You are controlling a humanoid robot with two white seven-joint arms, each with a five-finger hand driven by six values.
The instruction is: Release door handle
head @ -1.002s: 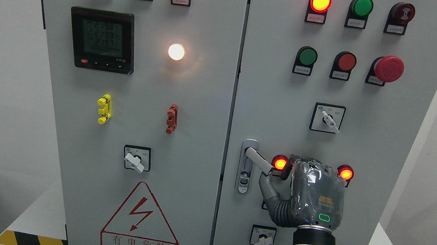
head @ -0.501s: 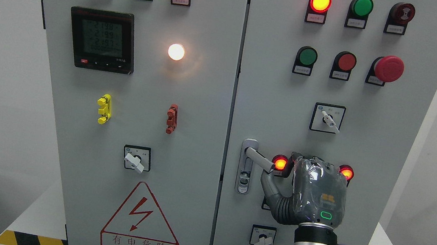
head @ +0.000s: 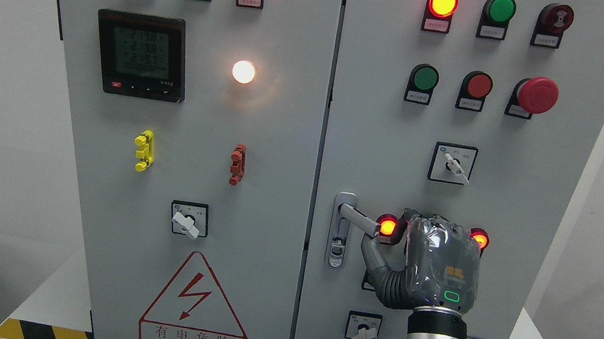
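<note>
Head view: the right hand hides its own fingers beside the door handle, so its grip cannot be told.

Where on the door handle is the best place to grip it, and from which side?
Grip the free outer end of the door handle, coming from its right. The lever sticks out from its plate toward the right, so that end gives most leverage; the right hand is already beside it, though whether it grips it cannot be told.
</note>
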